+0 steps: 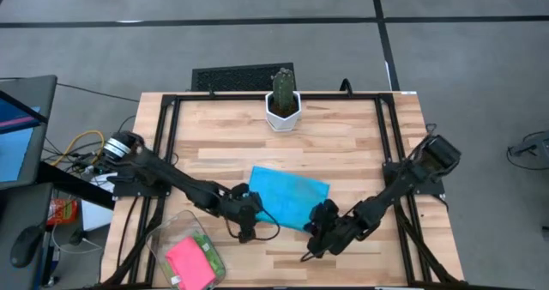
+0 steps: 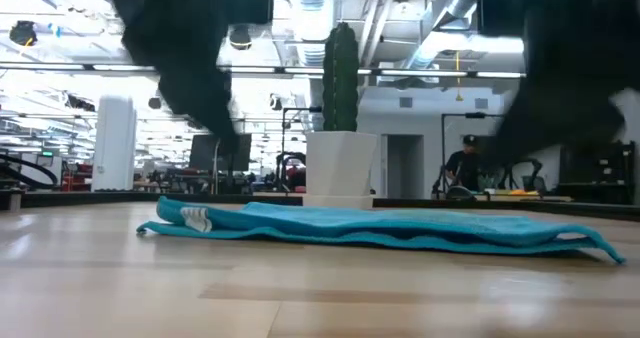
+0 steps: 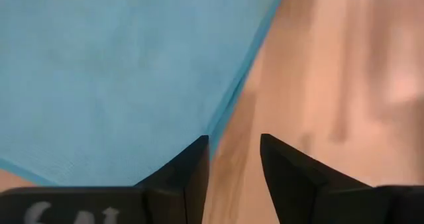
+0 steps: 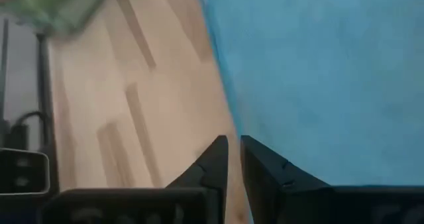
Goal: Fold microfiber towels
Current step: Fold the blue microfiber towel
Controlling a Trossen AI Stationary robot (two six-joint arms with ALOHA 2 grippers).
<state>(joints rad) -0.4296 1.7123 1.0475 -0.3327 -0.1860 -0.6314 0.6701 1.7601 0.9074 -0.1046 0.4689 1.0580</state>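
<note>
Nearest the low camera is bare wooden table (image 2: pixel 300 298), and just beyond it a sky blue microfiber towel (image 2: pixel 400 228) lies nearly flat, a white label at one end. From above, the blue towel (image 1: pixel 292 196) sits mid-table in front of a potted cactus (image 1: pixel 283 99). The left gripper (image 1: pixel 246 230) is above the towel's near left corner; in its wrist view the fingers are slightly parted over the hem with nothing between them. The right gripper (image 1: pixel 316 249) is at the near right corner, fingers almost together along the edge; whether they pinch cloth I cannot tell. Pink and green towels (image 1: pixel 193 260) wait in a clear bin. The cloth looks light, soft and limp, so it will sag; the near corners seem the best hold
</note>
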